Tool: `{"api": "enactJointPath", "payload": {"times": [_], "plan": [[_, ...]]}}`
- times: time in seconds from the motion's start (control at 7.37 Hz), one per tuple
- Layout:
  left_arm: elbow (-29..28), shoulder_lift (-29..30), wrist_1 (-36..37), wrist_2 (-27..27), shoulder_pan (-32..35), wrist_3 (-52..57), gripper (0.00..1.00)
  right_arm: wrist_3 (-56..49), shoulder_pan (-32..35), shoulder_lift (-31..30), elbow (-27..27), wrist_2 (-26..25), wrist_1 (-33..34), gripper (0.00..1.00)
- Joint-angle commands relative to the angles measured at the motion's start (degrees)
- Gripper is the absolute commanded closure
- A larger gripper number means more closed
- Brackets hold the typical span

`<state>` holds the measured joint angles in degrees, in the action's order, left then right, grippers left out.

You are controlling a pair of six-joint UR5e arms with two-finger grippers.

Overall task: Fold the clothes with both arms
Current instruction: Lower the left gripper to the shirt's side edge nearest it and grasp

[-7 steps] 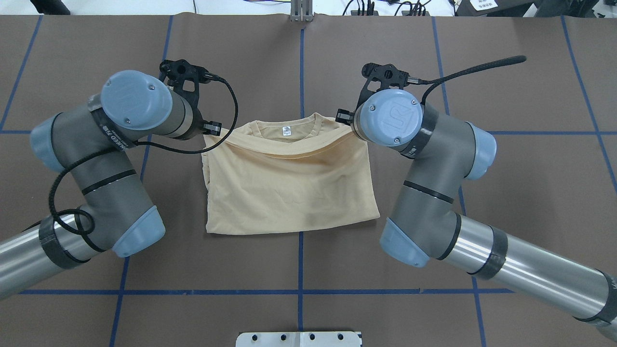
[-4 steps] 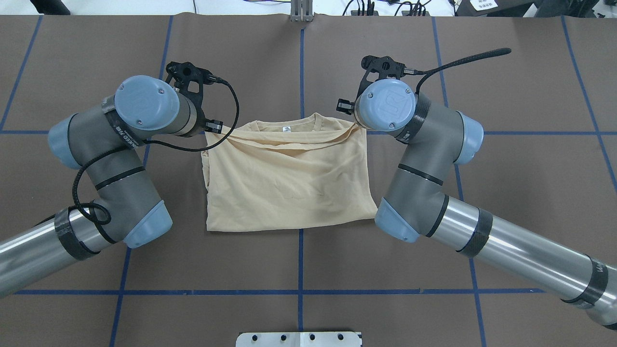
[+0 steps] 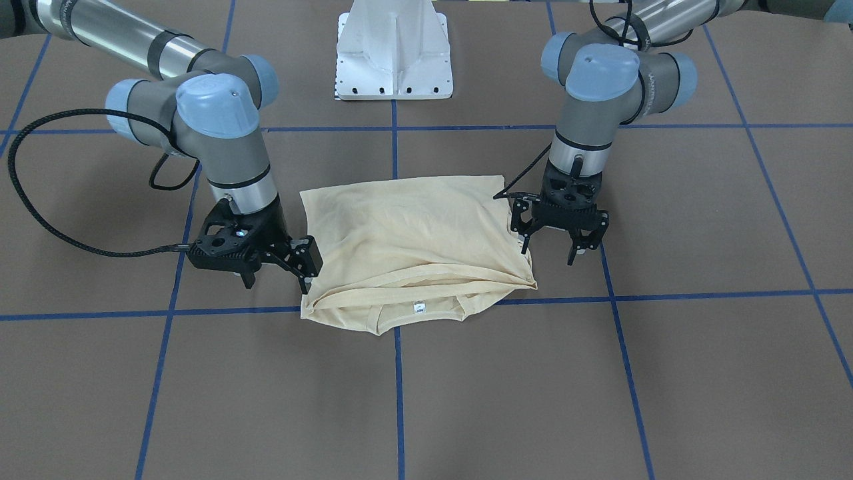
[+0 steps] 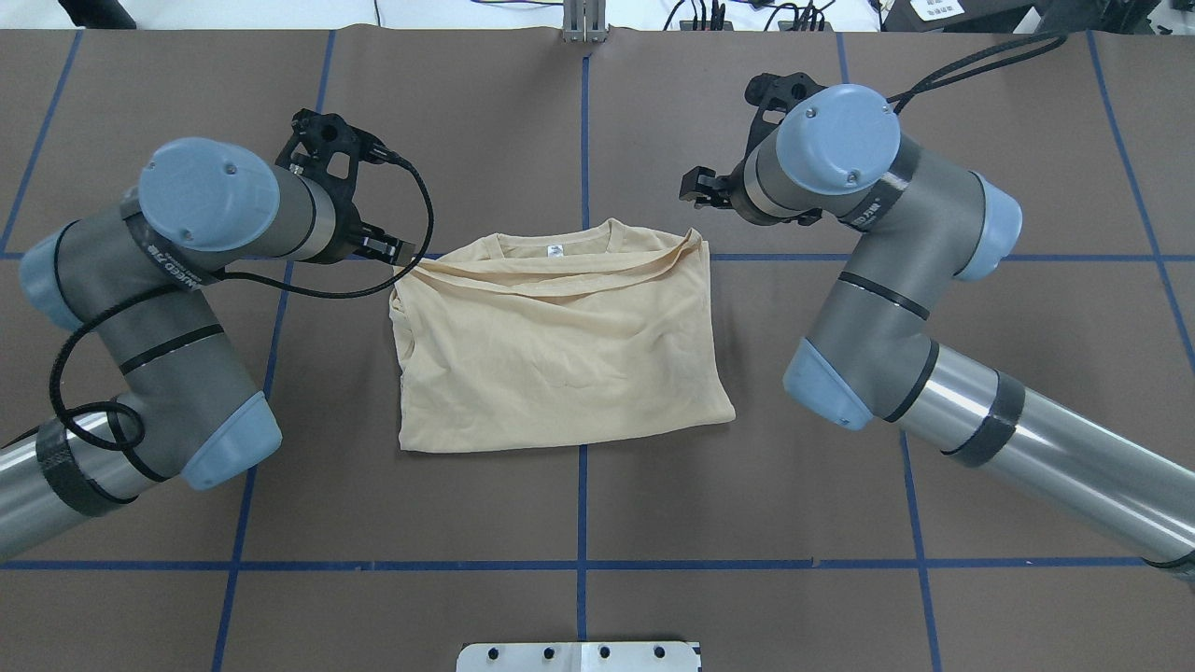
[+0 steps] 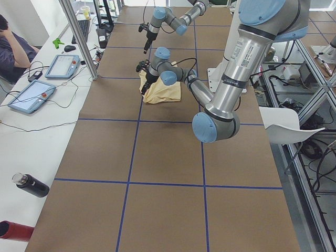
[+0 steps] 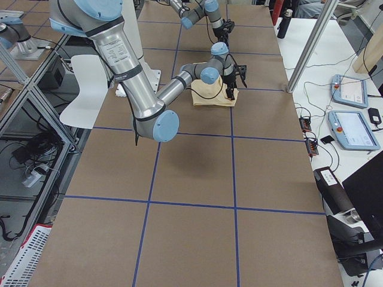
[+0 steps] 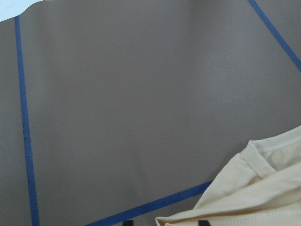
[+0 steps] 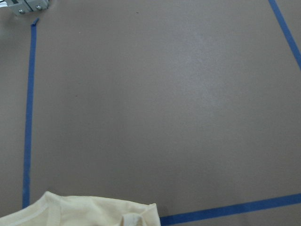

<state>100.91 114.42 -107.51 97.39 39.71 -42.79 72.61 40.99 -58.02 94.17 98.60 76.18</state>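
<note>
Beneath my left pincer (image 3: 548,257): brown table mat (image 3: 666,387), blue tape lines (image 3: 700,295); behind it stands a white pedestal (image 3: 393,60).

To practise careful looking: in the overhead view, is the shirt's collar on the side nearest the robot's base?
No: the collar lies along the shirt's far edge, away from the base.

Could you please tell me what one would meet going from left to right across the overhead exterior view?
left arm → left claw, open → folded cream T-shirt → right claw, open → right arm
</note>
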Motion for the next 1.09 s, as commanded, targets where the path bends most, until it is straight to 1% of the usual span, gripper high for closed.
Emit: {"api": "enactJointPath", "payload": {"times": [0.0, 0.14, 0.27, 0.41, 0.54, 0.81, 0.95], "plan": [[1.22, -6.11, -8.1, 0.44, -1.38, -4.37, 0.0, -2.91, 0.41, -5.34, 5.49, 0.46, -0.24, 0.0], [1.04, -8.58, -13.46, 0.26, -4.26, -7.71, 0.0, -2.91, 0.32, -5.27, 5.59, 0.46, -0.24, 0.0], [0.69, -8.95, -15.08, -0.09, -7.6, -11.84, 0.01, -2.91, 0.32, -5.35, 5.67, 0.46, -0.24, 0.0], [1.04, -8.87, -15.18, -0.27, -9.98, -14.66, 0.03, -2.91, 0.32, -5.27, 5.68, 0.28, -0.24, 0.0], [1.13, -8.95, -15.18, -0.35, -11.83, -15.65, 0.06, -2.91, 0.32, -5.27, 5.68, 0.28, -0.24, 0.0], [1.22, -8.95, -15.18, -1.49, -15.53, -19.77, 0.2, -2.82, 0.23, -5.27, 5.59, 0.19, -0.24, 0.0], [1.3, -8.87, -15.18, -1.5, -16.41, -20.83, 0.29, -2.82, 0.14, -5.27, 5.59, 0.19, -0.24, 0.0]]}}
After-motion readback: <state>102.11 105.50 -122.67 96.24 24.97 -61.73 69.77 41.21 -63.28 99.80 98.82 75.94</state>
